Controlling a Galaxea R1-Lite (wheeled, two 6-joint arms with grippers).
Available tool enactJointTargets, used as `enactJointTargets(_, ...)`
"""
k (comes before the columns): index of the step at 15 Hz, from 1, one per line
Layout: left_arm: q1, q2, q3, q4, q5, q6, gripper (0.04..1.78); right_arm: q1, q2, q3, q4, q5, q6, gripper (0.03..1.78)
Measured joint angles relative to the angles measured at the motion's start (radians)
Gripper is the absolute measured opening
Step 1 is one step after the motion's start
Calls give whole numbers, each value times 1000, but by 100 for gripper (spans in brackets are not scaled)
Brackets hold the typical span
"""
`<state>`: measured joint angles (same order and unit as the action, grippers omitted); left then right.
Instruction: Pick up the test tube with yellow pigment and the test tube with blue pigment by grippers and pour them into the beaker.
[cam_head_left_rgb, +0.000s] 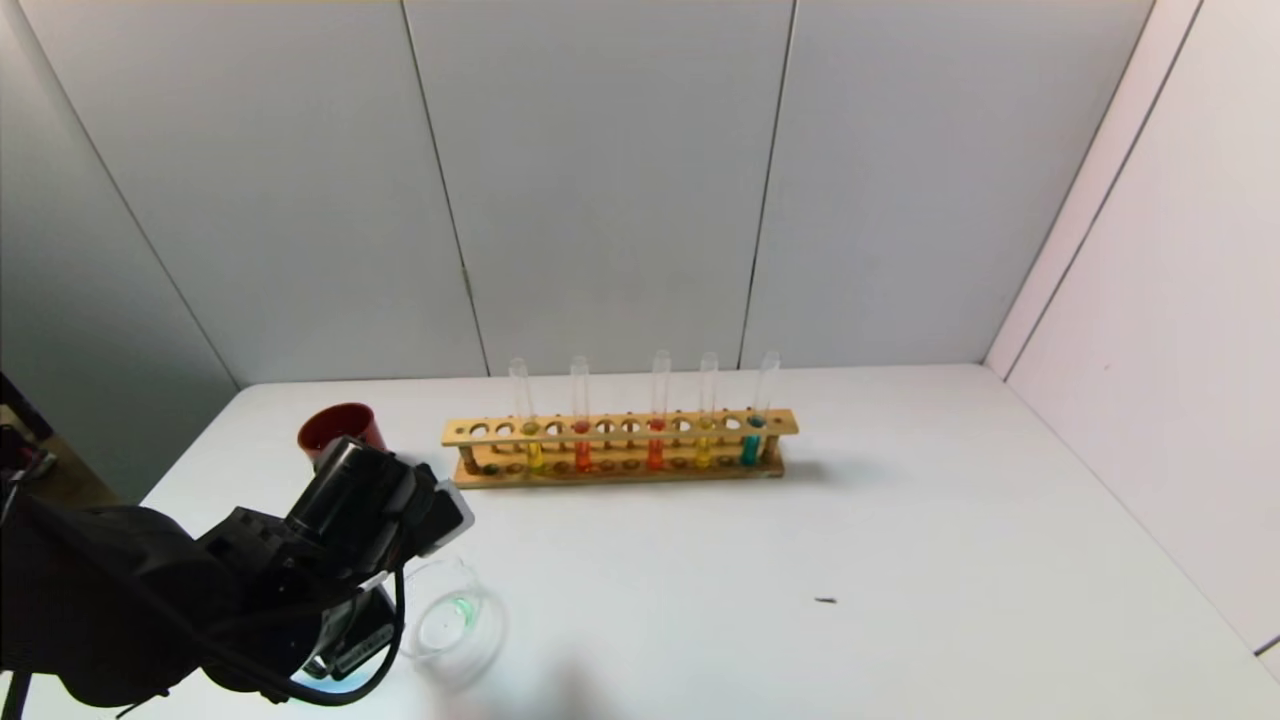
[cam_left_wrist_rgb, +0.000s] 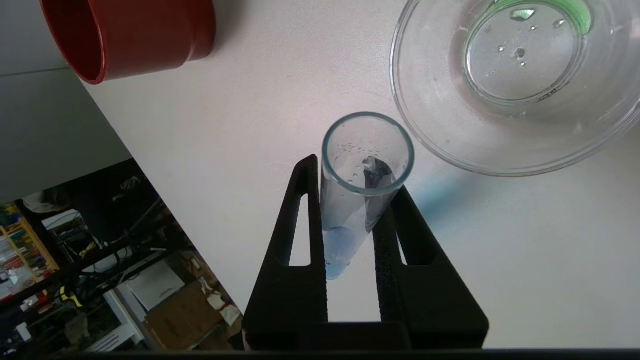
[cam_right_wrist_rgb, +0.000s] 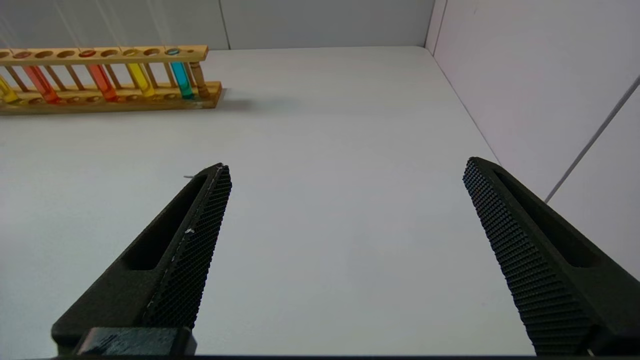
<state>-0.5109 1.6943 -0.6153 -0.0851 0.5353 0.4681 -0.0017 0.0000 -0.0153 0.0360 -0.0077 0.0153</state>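
The table (cam_head_left_rgb: 900, 520) carries a wooden rack (cam_head_left_rgb: 620, 450) at the back, where yellow, orange-red and teal tubes stand upright. Near the front sits the beaker (cam_left_wrist_rgb: 515, 85), holding a green trace, likely mixed pigment. Just beside it the left gripper (cam_left_wrist_rgb: 350, 200) has its jaws clenched on the blue tube (cam_left_wrist_rgb: 357, 195), still holding its liquid. The right gripper (cam_right_wrist_rgb: 345, 200) hangs released over bare table.

A wooden rack (cam_head_left_rgb: 620, 446) with five tubes stands in the middle. At lower left, the left gripper (cam_head_left_rgb: 400, 540) hangs beside the beaker (cam_head_left_rgb: 455, 620), near a red cup (cam_head_left_rgb: 340, 428).
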Motion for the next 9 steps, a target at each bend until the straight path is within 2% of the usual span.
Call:
enactJointTargets(6, -42, 83, -10, 4, 54, 31, 32, 0, 0, 0, -1, 0, 0, 170)
enactJointTargets(9, -48, 104, -31, 64, 56, 55, 32, 0, 0, 0, 0, 0, 0, 170)
